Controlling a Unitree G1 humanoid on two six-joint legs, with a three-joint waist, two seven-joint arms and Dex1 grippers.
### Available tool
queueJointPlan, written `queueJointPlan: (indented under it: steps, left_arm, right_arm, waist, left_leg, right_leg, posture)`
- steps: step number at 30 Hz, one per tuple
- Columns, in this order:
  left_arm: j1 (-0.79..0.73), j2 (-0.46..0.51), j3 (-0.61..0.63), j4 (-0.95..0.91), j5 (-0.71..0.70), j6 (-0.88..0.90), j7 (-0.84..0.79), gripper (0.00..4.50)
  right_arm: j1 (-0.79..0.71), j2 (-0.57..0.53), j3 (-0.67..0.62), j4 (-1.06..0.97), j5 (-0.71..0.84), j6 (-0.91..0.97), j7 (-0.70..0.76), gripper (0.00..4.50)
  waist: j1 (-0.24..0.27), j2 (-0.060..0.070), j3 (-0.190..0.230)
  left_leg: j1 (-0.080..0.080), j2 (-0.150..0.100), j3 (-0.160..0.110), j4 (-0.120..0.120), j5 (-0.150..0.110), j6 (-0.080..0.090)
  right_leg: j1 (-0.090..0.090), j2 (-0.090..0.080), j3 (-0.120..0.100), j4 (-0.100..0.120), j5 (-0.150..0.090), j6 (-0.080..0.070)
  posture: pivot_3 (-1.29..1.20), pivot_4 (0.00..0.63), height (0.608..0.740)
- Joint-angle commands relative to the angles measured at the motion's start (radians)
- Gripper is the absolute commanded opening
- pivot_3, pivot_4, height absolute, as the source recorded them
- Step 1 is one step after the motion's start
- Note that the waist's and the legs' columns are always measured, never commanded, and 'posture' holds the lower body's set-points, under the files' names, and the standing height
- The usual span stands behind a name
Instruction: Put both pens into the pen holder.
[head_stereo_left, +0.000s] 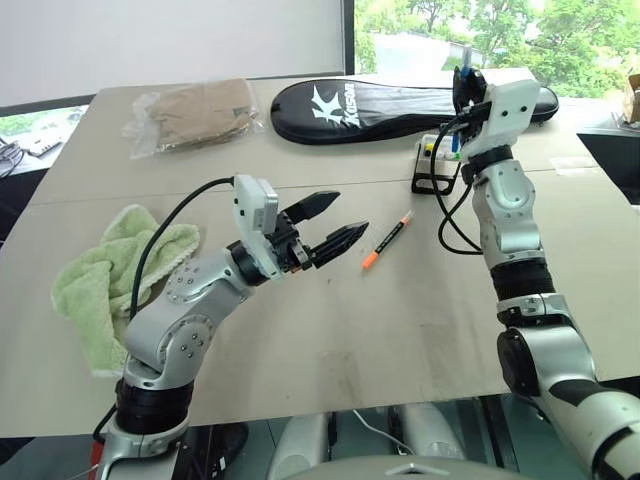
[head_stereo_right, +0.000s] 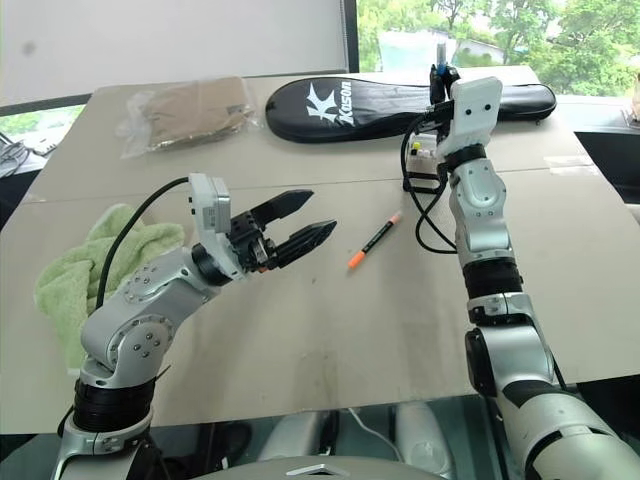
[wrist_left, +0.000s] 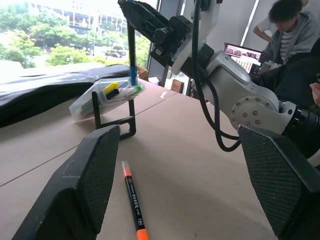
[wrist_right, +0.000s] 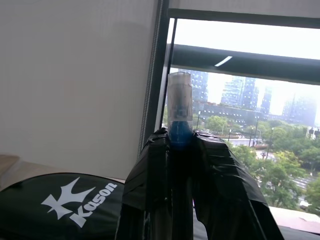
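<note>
With the right gripper (wrist_left: 137, 20) clamped on the blue pen (wrist_left: 132, 55) upright above the pen holder (wrist_left: 107, 95), the orange pen (head_stereo_left: 387, 240) lies slantwise on the table (head_stereo_left: 330, 330), nearest the part-open left gripper (head_stereo_left: 330, 226).

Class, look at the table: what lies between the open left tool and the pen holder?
The orange-capped pen lies on bare tabletop between the left tool and the pen holder, in both eye views.
</note>
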Motion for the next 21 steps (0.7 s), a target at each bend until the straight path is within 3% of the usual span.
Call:
queueJointPlan:
  steps: [1, 10, 18, 21]
  left_arm:
    - [0.014, 0.015, 0.030, -0.043, -0.014, -0.007, -0.011, 3.89]
    - [0.040, 0.022, 0.040, -0.054, -0.018, -0.007, -0.013, 3.89]
    - [0.068, 0.030, 0.051, -0.069, -0.013, -0.009, -0.012, 3.89]
    - [0.081, 0.036, 0.062, -0.075, -0.012, -0.009, -0.005, 3.89]
  right_arm:
    - [-0.043, 0.008, -0.018, 0.011, -0.002, -0.047, -0.004, 0.10]
    - [-0.066, 0.029, -0.031, 0.033, 0.019, -0.056, 0.017, 0.10]
    - [-0.173, 0.040, -0.053, 0.287, -0.001, -0.188, -0.007, 0.10]
    - [-0.208, 0.030, -0.064, 0.376, -0.010, -0.242, -0.023, 1.50]
  waist:
    - [0.000, 0.000, 0.000]
    - [0.001, 0.000, 0.000]
    - [-0.013, 0.000, 0.000]
    - [-0.021, 0.000, 0.000]
  left_leg:
    - [0.000, 0.000, 0.000, 0.000, 0.000, 0.000]
    - [0.000, 0.000, 0.000, 0.000, 0.000, 0.000]
    - [0.000, 0.000, 0.000, 0.000, 0.000, 0.000]
    - [0.000, 0.000, 0.000, 0.000, 0.000, -0.001]
  right_leg:
    - [0.000, 0.000, 0.000, 0.000, 0.000, 0.000]
    - [0.000, 0.000, 0.000, 0.000, 0.000, 0.000]
    - [0.000, 0.000, 0.000, 0.000, 0.000, 0.000]
    - [0.000, 0.000, 0.000, 0.000, 0.000, 0.000]
  posture:
    - [0.00, 0.150, 0.740]
    - [0.00, 0.150, 0.740]
    - [0.00, 0.150, 0.740]
    - [0.00, 0.150, 0.740]
